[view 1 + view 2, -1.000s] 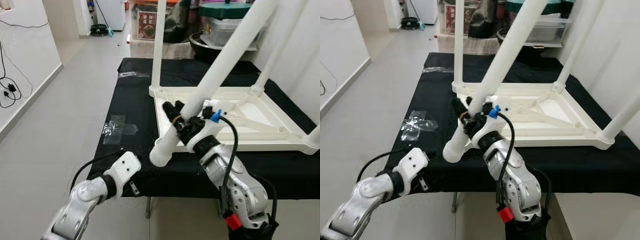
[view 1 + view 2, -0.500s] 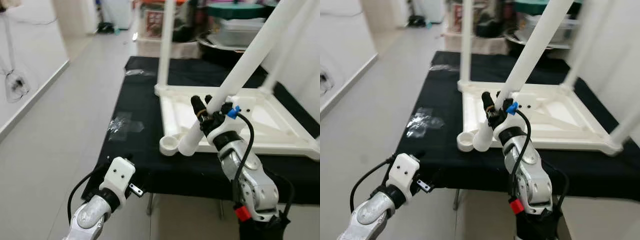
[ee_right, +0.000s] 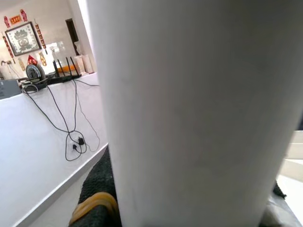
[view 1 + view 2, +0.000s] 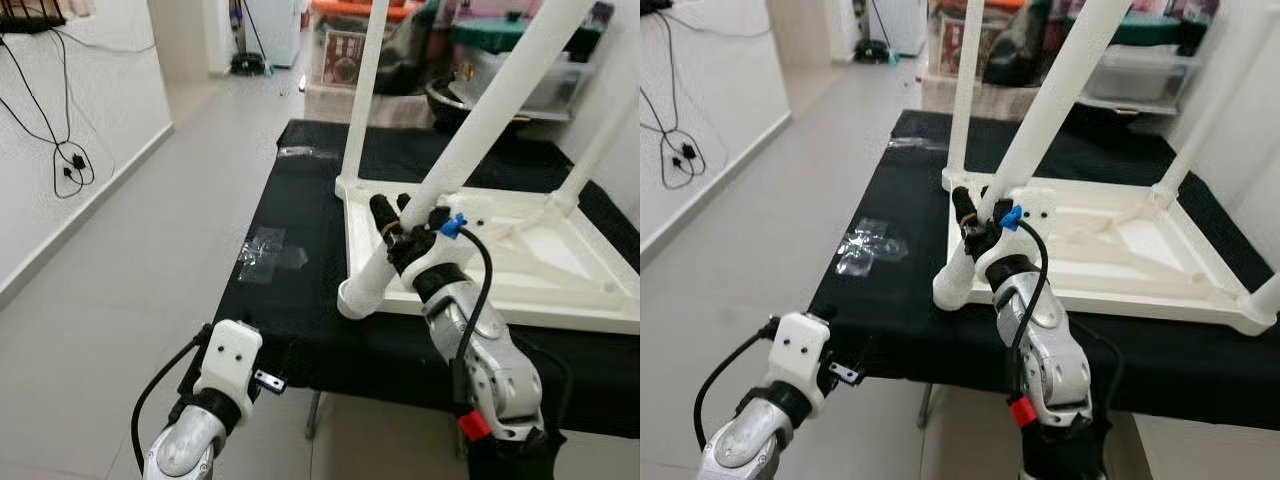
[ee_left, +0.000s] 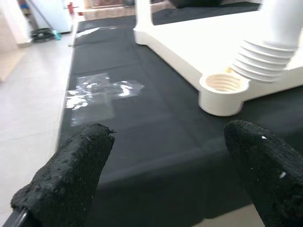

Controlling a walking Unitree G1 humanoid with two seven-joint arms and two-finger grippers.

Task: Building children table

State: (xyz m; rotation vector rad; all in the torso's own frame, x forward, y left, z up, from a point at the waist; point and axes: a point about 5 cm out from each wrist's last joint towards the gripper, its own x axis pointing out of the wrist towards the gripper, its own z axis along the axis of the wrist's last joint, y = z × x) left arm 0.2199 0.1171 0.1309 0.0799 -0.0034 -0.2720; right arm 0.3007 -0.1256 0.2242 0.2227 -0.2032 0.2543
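Table leg (image 4: 470, 150) clamped by right gripper (image 4: 400, 215), tilted over tabletop socket (image 5: 221, 84).

White plastic table (image 4: 520, 250) and white leg (image 4: 470, 140); black cloth on tabletop (image 4: 300, 300); right end effector (image 4: 392, 215) black-fingered, blue clip (image 4: 452, 226); floor (image 4: 120, 270) light grey.

One upturned white tabletop (image 4: 520, 262) lies on one black bench (image 4: 300, 300), with four white legs (image 4: 480, 130), two patches of clear tape and two pincers (image 4: 395, 215).

Silver arms, black cables, white wrist housings, seemingly rough black fingers (image 5: 71, 184)
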